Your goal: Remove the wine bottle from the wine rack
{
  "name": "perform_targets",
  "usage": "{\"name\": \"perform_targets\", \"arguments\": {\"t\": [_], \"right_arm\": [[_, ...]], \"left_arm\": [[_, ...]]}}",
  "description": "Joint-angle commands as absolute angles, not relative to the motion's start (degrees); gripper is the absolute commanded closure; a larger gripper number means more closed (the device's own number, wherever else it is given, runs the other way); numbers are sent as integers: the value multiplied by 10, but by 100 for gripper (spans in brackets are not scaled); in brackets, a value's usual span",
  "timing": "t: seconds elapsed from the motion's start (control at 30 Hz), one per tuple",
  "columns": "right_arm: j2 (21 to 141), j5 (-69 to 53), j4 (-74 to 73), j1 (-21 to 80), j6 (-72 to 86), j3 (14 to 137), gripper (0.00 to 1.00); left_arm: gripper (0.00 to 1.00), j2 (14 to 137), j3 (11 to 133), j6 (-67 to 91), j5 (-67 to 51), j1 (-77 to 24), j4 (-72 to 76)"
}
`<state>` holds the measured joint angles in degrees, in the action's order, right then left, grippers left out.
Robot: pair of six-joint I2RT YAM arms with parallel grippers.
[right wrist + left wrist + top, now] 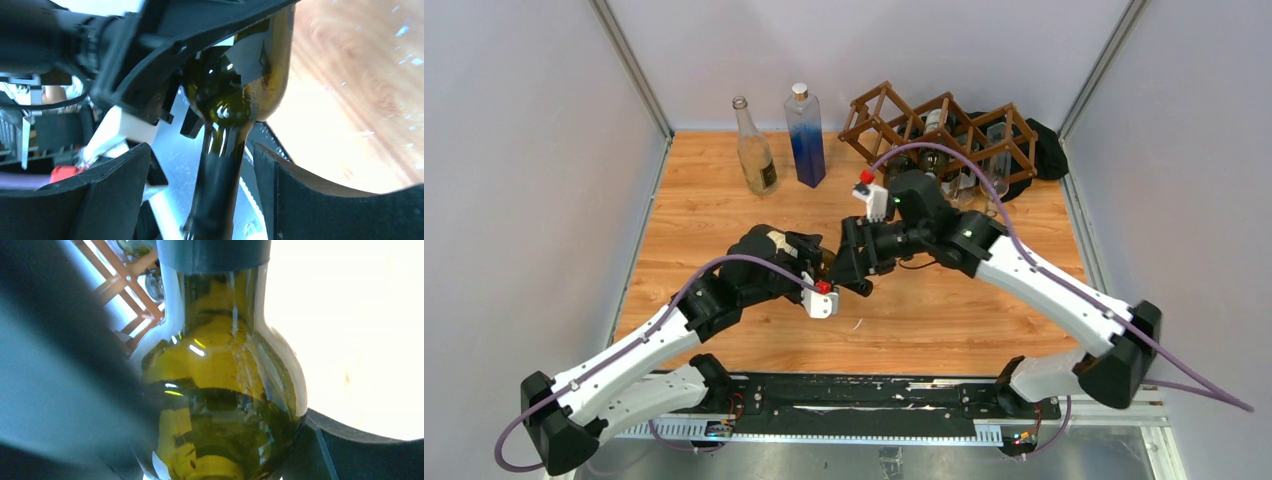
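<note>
The wine bottle (220,370) is olive-green glass with a dark foil neck, held in the air over the table's middle, off the wine rack (944,125). My left gripper (220,432) is shut on the bottle's broad body, a dark finger pressed against each side. My right gripper (202,165) stands open around the bottle's neck (217,190), with a gap on both sides. From above, the left gripper (812,258) and the right gripper (856,268) meet nose to nose and hide most of the bottle. The dark brown lattice rack stands at the back right.
A clear bottle (754,150) and a tall square blue bottle (806,135) stand upright at the back, left of the rack. The rack's cells hold more glass bottles (984,170), and a black object (1049,150) lies behind its right end. Grey walls enclose the table.
</note>
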<state>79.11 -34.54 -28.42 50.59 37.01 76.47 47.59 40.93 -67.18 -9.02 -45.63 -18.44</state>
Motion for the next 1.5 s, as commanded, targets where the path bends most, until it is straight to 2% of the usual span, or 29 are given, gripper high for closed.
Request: {"name": "perform_targets", "arguments": {"t": [0.0,0.2,0.43,0.6,0.73,0.83,1.13,1.47], "right_arm": [[699,-301,-262,475,339,737,20],[597,-211,-261,435,322,693,15],[557,-166,-241,423,308,643,15],[530,-205,-70,423,306,529,11],[553,-233,33,426,304,503,10],[589,-238,79,439,303,511,9],[712,-305,288,470,368,517,9],[777,-325,560,490,475,487,8]], "left_arm": [[100,479,443,-598,-64,-460,-123],[100,490,483,-413,-51,-444,-94],[100,549,588,-105,-125,-321,-110],[100,581,637,82,-230,-231,-105],[100,614,654,206,-349,-166,-76],[100,618,651,248,-408,-159,-45],[100,596,650,300,-489,-159,20],[100,579,637,345,-551,-159,57]]}}
